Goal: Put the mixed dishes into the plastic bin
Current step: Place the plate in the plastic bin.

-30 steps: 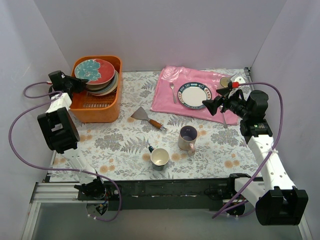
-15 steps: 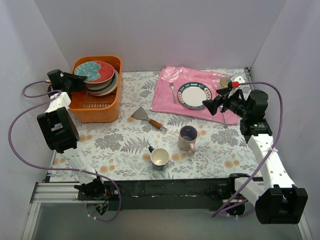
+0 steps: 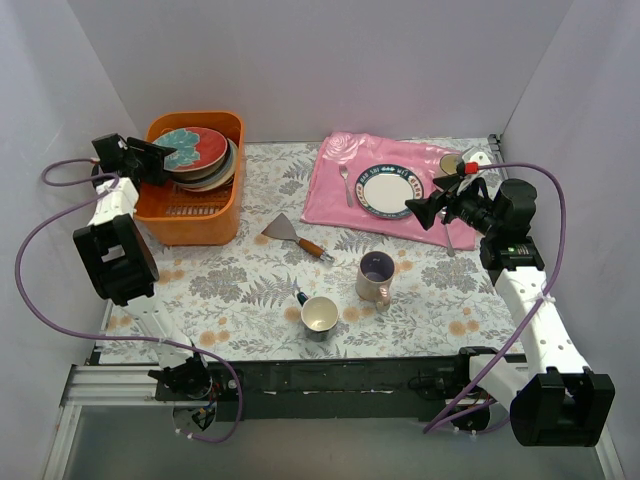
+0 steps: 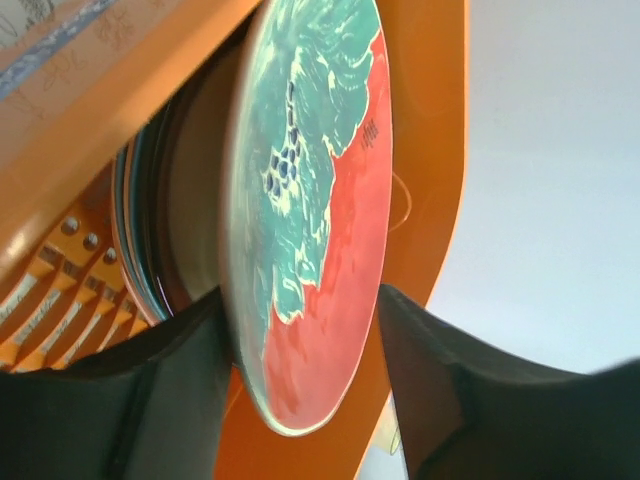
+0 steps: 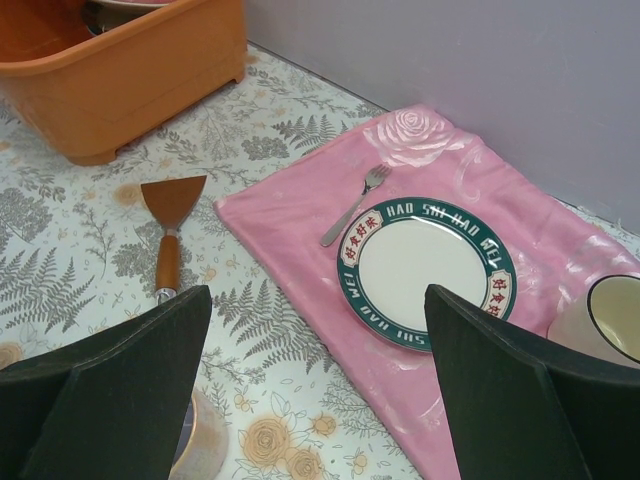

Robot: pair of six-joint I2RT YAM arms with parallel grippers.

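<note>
The plastic bin [image 3: 190,215] holds a leaning stack of dishes, and the red-rimmed teal plate [image 3: 192,147] lies tilted on top of that stack, inside the bin. At the bin's left rim the left hand [image 3: 150,160] has its fingers parted on either side of the plate's edge. It should spread fully, then lift away over the rim without nudging the plate. Well to the bin's right, the right hand [image 3: 415,210] hangs spread wide and empty.

Red-and-teal plate [image 3: 192,147] tilts atop stacked plates [image 3: 222,172] inside the orange bin [image 3: 190,225]; lilac mug [image 3: 376,277] stands upright outside it.
</note>
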